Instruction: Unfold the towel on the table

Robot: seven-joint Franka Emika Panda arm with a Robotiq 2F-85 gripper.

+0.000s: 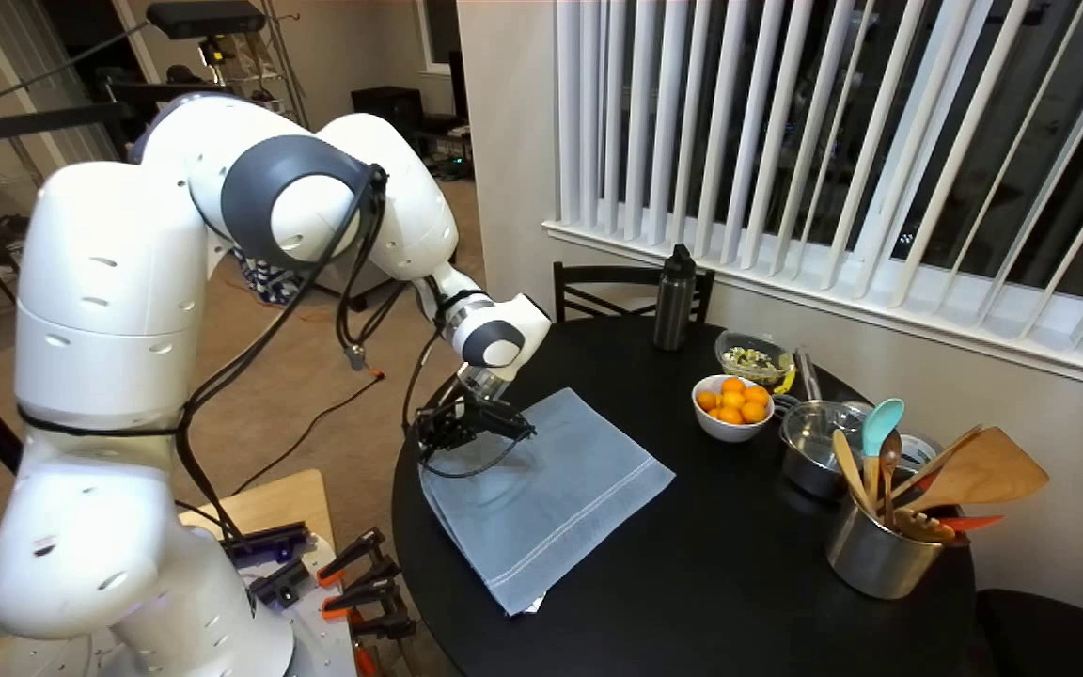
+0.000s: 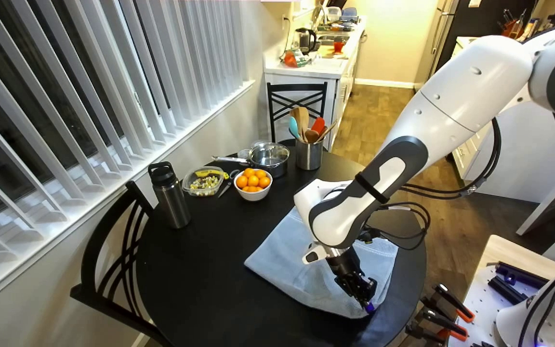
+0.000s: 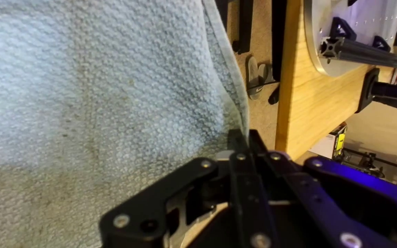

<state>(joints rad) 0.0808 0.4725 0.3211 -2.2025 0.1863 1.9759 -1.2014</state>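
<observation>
The pale grey-blue towel (image 1: 560, 498) lies folded on the round black table (image 1: 692, 583), near the edge on the robot's side. It shows in both exterior views, also here (image 2: 282, 260), with layered edges along one side. In the wrist view the towel (image 3: 115, 86) fills the left half, and its layered edge runs down between the fingertips. My gripper (image 3: 247, 137) is shut on that towel edge. In an exterior view the gripper (image 2: 366, 301) is low at a near corner of the towel. How many layers are pinched cannot be told.
On the table stand a bowl of oranges (image 1: 732, 423), a clear food container (image 1: 753, 357), a pot (image 1: 814, 451), a utensil holder (image 1: 880, 555) and a steel bottle (image 1: 675, 301). A chair (image 2: 113, 260) stands at the table. The robot's wooden stand (image 3: 308, 103) is beside the table edge.
</observation>
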